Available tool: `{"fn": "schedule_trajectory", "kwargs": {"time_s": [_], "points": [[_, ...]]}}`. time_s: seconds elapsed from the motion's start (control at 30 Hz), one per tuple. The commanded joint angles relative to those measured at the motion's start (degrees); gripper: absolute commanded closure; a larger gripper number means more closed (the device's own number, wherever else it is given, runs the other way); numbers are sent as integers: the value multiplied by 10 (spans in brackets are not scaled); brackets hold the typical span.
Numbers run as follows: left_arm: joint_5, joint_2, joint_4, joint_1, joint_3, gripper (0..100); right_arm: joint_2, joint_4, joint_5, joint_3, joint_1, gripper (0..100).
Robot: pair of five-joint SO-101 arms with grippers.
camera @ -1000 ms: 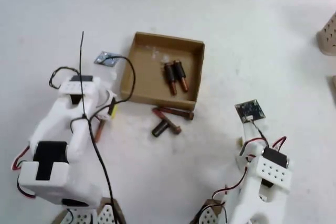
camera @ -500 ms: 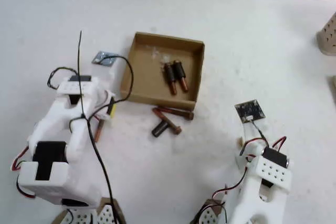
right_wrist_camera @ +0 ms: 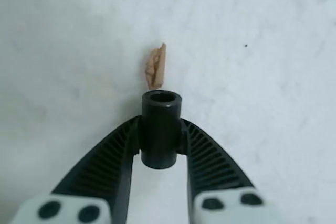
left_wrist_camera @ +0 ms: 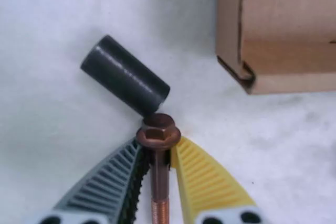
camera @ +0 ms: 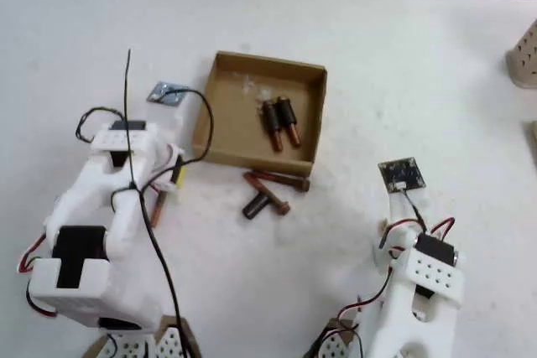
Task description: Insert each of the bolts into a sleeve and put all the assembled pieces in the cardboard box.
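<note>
From the left wrist, the left gripper (left_wrist_camera: 157,149) is clamped on a copper-coloured hex-head bolt (left_wrist_camera: 158,132). The bolt's head sits just at the end of a loose black cylindrical sleeve (left_wrist_camera: 125,75) lying on the white tabletop (left_wrist_camera: 52,145). The right gripper (right_wrist_camera: 160,128) squeezes another black tubular sleeve (right_wrist_camera: 159,142) — mouth outward. From above, the shallow brown cardboard box (camera: 231,119) holds two assembled bolt-and-sleeve pieces (camera: 280,123) — more loose pieces (camera: 257,204) lie just outside its near wall.

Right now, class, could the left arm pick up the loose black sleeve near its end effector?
Probably not yet. The left end effector is shut on a bolt, leaving no free grip, though the sleeve lies right at the bolt's head.
</note>
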Motion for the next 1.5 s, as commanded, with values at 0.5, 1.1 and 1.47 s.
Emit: {"fn": "schedule_trajectory", "kwargs": {"time_s": [0.5, 1.1, 1.47], "points": [[4, -164, -130, -38, 149, 980, -11, -28, -264, -153, -218, 981], [5, -164, -131, -38, 148, 980, -11, -318, -297, -38, -463, 981], [5, -164, -131, -38, 148, 980, -11, -489, -297, 43, -480, 982]]}}
